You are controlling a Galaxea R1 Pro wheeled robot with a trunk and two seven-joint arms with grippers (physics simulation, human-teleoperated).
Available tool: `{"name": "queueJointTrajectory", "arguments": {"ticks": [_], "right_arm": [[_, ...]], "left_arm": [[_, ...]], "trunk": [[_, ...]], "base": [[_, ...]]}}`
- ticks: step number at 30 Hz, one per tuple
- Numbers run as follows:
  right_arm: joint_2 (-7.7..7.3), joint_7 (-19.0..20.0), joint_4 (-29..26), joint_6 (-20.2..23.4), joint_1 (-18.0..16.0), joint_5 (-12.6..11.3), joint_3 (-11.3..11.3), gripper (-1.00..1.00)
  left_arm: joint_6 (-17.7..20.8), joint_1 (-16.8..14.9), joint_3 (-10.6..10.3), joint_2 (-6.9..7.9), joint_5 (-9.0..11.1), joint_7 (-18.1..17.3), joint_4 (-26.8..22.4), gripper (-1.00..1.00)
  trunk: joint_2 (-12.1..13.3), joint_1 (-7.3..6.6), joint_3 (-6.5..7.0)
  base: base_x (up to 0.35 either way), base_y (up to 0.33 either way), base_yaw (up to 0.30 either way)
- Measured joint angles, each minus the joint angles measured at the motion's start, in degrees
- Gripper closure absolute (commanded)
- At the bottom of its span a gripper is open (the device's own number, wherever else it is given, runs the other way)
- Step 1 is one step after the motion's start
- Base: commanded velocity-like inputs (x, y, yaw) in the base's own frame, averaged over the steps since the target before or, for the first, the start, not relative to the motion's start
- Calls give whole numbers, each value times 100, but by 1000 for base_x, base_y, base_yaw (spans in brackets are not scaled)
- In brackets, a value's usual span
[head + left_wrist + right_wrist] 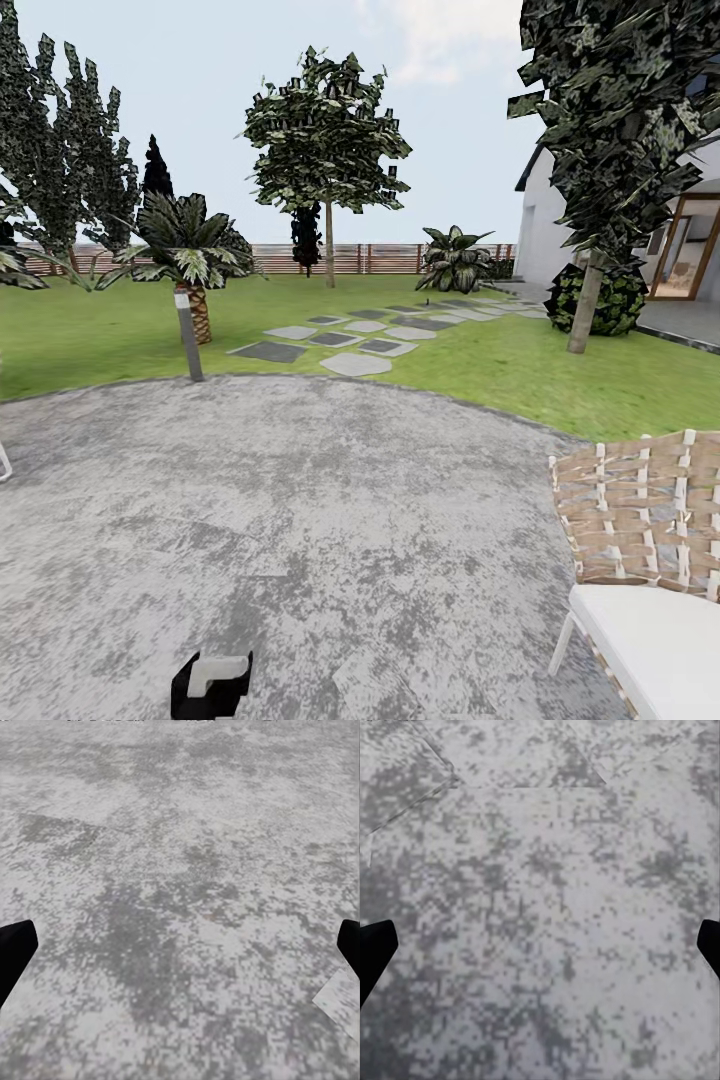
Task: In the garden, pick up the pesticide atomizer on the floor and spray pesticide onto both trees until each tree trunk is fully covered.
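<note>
2 trees (328,150), 1 palm (190,250), 1 chair (650,560), grey paving (300,500).

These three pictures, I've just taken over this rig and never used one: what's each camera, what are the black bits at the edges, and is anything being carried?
The big picture is from the robot's head, looking out over a round grey paved patio toward the lawn. The two tall trees to spray stand there: one mid-lawn before the wooden fence, one at right near the house. A short palm, a grey post, stepping stones and a woven chair also show.

The black-and-white piece at the bottom edge is part of the robot itself.

The other two pictures come from cameras at each wrist, looking down at the paving. The black corners are fingers: left gripper, right gripper. Both are spread wide with nothing between them.
</note>
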Motion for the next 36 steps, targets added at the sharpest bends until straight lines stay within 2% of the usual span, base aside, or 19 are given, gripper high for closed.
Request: {"name": "queueJointTrajectory", "arguments": {"ticks": [6, 14, 23, 36], "right_arm": [[-1, 0, -160, 0, 0, 0, 4, -100], [-1, 27, -520, 2, 0, 0, 8, -100], [4, 47, -1025, 3, 0, 0, 17, -100], [8, 39, -1084, 9, 0, -28, 2, -100]], "left_arm": [[4, -7, 0, 0, 0, 0, -89, -100], [17, -16, 0, -8, 0, 0, -377, -100], [42, -34, 0, -12, 0, 4, -966, -100], [52, -35, -2, -26, 0, 9, -998, -100]], "trunk": [[0, 0, 0], [0, 0, 0], [0, 0, 0], [0, 0, 0]], "base": [[138, 0, 0], [314, 0, 0], [334, 20, 0], [315, 184, 0]]}}
